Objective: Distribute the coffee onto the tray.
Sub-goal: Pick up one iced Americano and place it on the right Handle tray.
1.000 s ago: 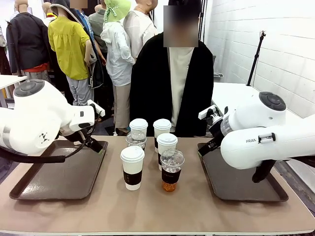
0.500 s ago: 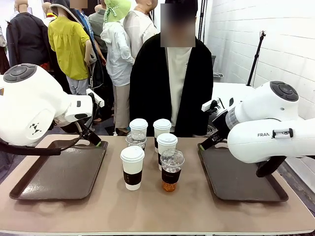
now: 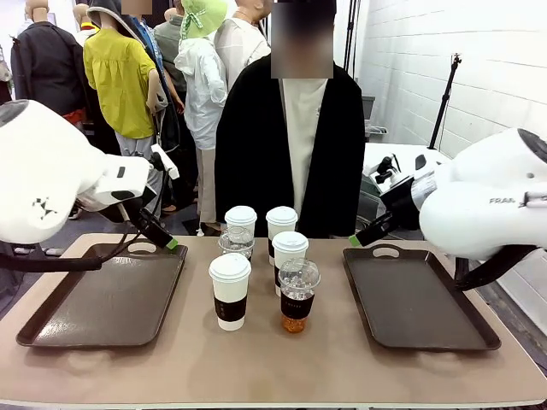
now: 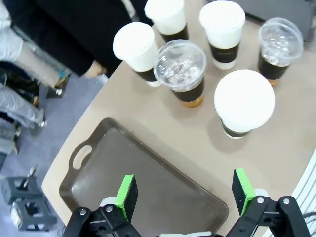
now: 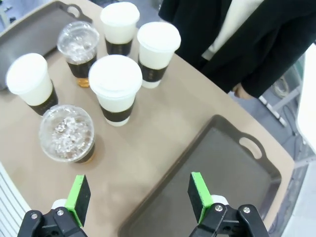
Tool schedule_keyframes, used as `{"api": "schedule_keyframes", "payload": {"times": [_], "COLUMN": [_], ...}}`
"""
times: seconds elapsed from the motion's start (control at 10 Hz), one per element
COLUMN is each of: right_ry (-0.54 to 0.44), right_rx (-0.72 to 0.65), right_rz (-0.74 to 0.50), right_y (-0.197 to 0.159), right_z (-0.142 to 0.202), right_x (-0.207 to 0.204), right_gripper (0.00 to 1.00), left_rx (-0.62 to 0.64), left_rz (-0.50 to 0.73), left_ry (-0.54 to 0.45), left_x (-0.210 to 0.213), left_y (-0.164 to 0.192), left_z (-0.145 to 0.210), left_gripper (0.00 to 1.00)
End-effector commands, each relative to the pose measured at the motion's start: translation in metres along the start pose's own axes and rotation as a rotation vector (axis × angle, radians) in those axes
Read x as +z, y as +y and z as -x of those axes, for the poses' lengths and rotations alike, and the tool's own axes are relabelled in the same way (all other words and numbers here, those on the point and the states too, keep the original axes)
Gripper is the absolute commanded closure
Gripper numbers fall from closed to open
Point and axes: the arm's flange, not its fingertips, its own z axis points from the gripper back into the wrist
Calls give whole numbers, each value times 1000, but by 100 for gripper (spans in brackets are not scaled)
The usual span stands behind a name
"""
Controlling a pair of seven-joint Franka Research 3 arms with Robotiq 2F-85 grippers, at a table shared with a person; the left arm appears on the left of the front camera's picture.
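Several coffee cups stand grouped mid-table between two dark trays: white lidded ones with brown sleeves [image 3: 231,290] and clear dome-lidded ones of amber drink [image 3: 298,295]. My left gripper [image 3: 168,242] hovers open above the far right corner of the left tray [image 3: 102,295]. In the left wrist view it [image 4: 184,192] hangs empty over that tray [image 4: 148,182], with the cups [image 4: 244,101] beyond. My right gripper [image 3: 355,240] is open over the right tray's [image 3: 419,299] far left corner. Seen from its wrist, it [image 5: 138,193] is empty, between the cups [image 5: 115,81] and its tray [image 5: 217,163].
A person in a black coat [image 3: 256,154] stands at the far side, right behind the cups. Bare tabletop [image 3: 273,367] runs along the near edge. The other tray [image 5: 29,39] lies beyond the cups in the right wrist view.
Both arms have risen. Each gripper has lifted higher above its tray. The cups have not moved.
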Motion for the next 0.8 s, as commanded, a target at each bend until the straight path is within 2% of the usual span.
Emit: {"api": "schedule_keyframes", "payload": {"times": [0.0,0.1,0.3,0.5,0.7], "right_ry": [-20,-48,-84,-89,-71], "right_rx": [28,41,40,41,46], "right_rz": [-101,-132,-162,-172,-161], "right_y": [-1,-2,-6,-7,-4], "right_z": [20,19,21,20,14], "right_x": [7,12,14,10,7], "right_gripper": [0,0,0,0,0], "left_rx": [-84,-135,-152,-144,-75], "left_rz": [139,200,202,205,167], "left_ry": [13,-9,-42,-74,-114], "left_x": [18,25,29,29,30], "left_y": [7,9,14,16,16], "left_z": [9,9,12,17,17], "left_gripper": [0,0,0,0,0]}}
